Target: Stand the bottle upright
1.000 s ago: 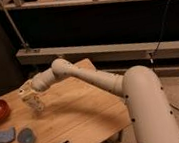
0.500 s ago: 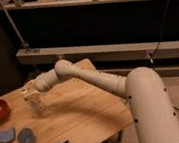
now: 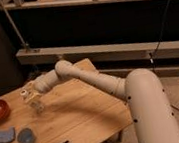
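Above table (image 3: 85, 118), gripper (image 3: 34, 98) meets bottle (image 3: 40, 107), seemingly upright; grasp state unclear.

I saw my robot's arm (image 3: 92, 80) as a smooth, cream-white tube made of rounded segments linked by bulging joints. Its thickest segment, at the lower right, was a broad curved cylinder with a line of small dark dots running down each side. The segments grew slimmer toward the wrist. The gripper (image 3: 35, 100) looked pale and blocky, and was above the wooden table (image 3: 90, 121), close to its far left edge.
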Action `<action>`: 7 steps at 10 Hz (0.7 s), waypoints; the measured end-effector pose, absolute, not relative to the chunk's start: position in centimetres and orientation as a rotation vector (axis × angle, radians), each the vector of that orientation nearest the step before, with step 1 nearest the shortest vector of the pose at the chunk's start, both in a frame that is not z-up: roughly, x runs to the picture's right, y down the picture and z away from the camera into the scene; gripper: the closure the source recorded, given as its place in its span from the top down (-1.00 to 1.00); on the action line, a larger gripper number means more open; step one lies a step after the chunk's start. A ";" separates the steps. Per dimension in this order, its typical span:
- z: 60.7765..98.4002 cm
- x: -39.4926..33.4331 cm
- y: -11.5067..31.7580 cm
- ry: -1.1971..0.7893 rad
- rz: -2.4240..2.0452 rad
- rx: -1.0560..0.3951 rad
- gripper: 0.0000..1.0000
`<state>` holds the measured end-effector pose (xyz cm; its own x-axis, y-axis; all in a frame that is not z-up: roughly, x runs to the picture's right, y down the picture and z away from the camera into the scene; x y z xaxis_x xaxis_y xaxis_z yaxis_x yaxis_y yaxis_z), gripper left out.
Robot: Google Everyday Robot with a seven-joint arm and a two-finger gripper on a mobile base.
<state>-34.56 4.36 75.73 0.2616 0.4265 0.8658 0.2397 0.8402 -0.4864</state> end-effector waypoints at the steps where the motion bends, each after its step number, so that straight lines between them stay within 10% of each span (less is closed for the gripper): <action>1: 75.8 -34.5 4.3 -1.323 0.139 -0.604 0.60; 7: 75.4 -34.1 3.5 -1.321 0.123 -0.594 0.60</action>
<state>-34.07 3.54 75.35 0.2648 0.4118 0.8720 0.2443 0.8461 -0.4738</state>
